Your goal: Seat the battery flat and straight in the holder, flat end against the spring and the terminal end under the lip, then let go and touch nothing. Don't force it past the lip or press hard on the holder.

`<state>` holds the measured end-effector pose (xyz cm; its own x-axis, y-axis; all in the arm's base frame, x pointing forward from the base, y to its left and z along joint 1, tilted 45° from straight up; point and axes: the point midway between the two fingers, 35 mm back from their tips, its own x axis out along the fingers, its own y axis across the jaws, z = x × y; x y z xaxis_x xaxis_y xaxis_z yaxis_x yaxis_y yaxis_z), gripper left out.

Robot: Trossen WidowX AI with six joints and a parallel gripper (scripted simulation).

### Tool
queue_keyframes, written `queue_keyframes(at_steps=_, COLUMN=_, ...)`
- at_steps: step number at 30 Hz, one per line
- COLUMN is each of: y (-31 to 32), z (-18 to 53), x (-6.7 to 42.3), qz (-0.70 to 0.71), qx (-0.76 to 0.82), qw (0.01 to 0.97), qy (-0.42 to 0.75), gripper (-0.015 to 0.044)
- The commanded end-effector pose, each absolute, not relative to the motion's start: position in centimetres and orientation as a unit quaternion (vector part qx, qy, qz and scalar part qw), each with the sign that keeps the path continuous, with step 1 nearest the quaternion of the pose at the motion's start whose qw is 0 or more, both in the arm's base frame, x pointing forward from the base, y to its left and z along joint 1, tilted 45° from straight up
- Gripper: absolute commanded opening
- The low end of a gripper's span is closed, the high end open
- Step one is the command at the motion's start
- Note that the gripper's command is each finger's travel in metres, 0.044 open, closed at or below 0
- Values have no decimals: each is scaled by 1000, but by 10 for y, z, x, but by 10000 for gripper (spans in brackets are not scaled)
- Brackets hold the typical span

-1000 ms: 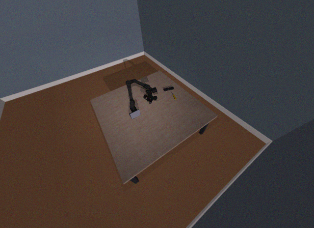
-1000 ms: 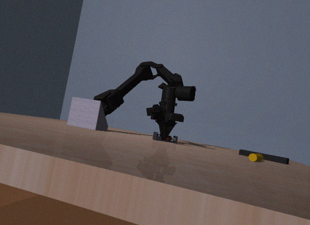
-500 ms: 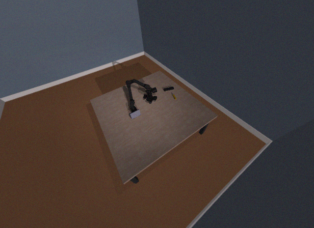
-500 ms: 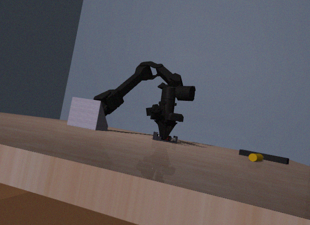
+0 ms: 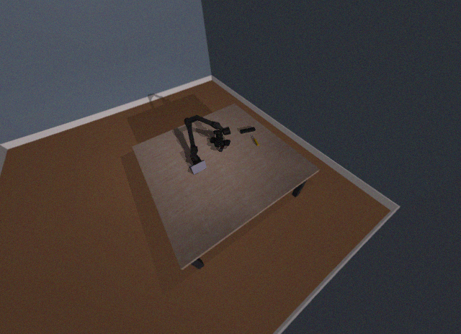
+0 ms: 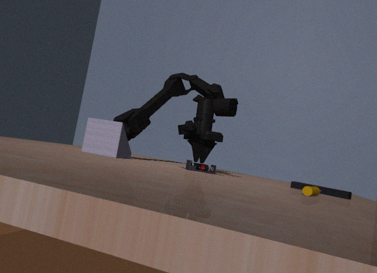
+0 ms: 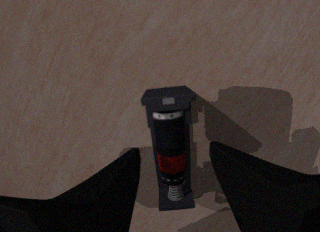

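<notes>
The dark holder (image 6: pixel 188 165) (image 7: pixel 169 92) stands on the table. The black battery with a red band (image 7: pixel 170 137) (image 6: pixel 202 167) lies lengthwise between its walls, roughly in line with it. The battery's silver terminal end faces the lip and shows beside the lip's edge in the wrist view; whether any of it is under the lip I cannot tell. The red-banded end meets the coil spring (image 7: pixel 175 192) (image 6: pixel 212 168). My gripper (image 7: pixel 174 151) (image 6: pixel 198 162) is open and empty just above the holder, one finger on each side in the wrist view, apart from the battery.
A pale block (image 5: pixel 198 168) (image 6: pixel 102 137) stands by the arm's base. A black bar (image 5: pixel 247 129) (image 6: pixel 336 192) and a yellow-handled tool (image 5: pixel 256 141) (image 6: pixel 308 190) lie on the table, away from the holder. Shadows fall beside the holder.
</notes>
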<state>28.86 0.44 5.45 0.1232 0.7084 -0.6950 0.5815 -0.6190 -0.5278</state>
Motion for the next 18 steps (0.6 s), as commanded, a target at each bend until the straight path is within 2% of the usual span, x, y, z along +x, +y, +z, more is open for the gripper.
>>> queue_keyframes(at_steps=1, y=-13, z=68, x=290, qz=500, qx=-751, qw=57, qy=-429, gripper=294)
queue_keyframes(at_steps=7, y=-43, z=100, x=285, qz=499, qx=-750, qw=54, qy=-430, gripper=440)
queue_keyframes(at_steps=18, y=-44, z=101, x=285, qz=499, qx=-750, qw=54, qy=-430, gripper=440)
